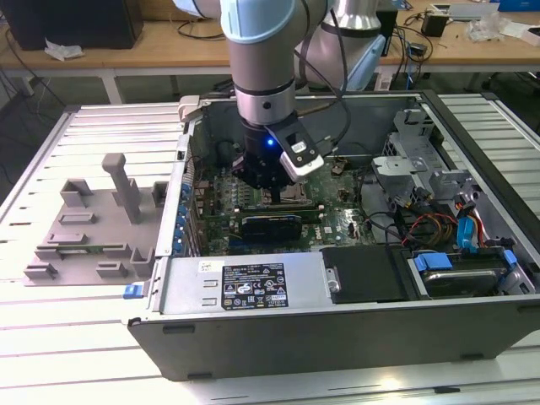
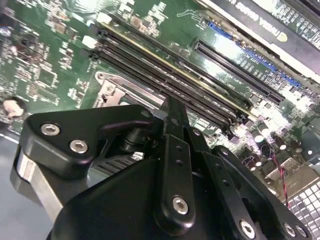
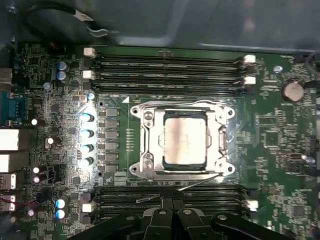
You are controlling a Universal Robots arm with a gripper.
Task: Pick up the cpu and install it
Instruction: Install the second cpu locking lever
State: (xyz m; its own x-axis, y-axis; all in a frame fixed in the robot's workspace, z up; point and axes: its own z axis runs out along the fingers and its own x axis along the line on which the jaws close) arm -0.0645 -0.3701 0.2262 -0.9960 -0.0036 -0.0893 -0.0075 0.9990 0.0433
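Observation:
The cpu (image 3: 185, 141), a flat square chip with a shiny silver-grey top, lies seated in the motherboard socket, ringed by the metal socket frame (image 3: 146, 142). A thin metal lever (image 3: 200, 183) runs along the socket edge nearest my gripper. My gripper (image 3: 172, 202) hangs a little to one side of the socket, over the memory slots (image 3: 170, 195), fingers together and holding nothing. In the exterior view the gripper (image 1: 278, 196) is down inside the open computer case, just above the green board. In the second wrist view the black fingertips (image 2: 170, 106) meet beside a corner of the socket frame (image 2: 107, 87).
The open case (image 1: 337, 337) has tall walls around the board. A graphics card (image 1: 270, 225) lies just in front of the gripper, with drives and cables (image 1: 460, 253) at the exterior view's right. A grey plastic tray (image 1: 84, 236) with blocks sits on the table at the exterior view's left.

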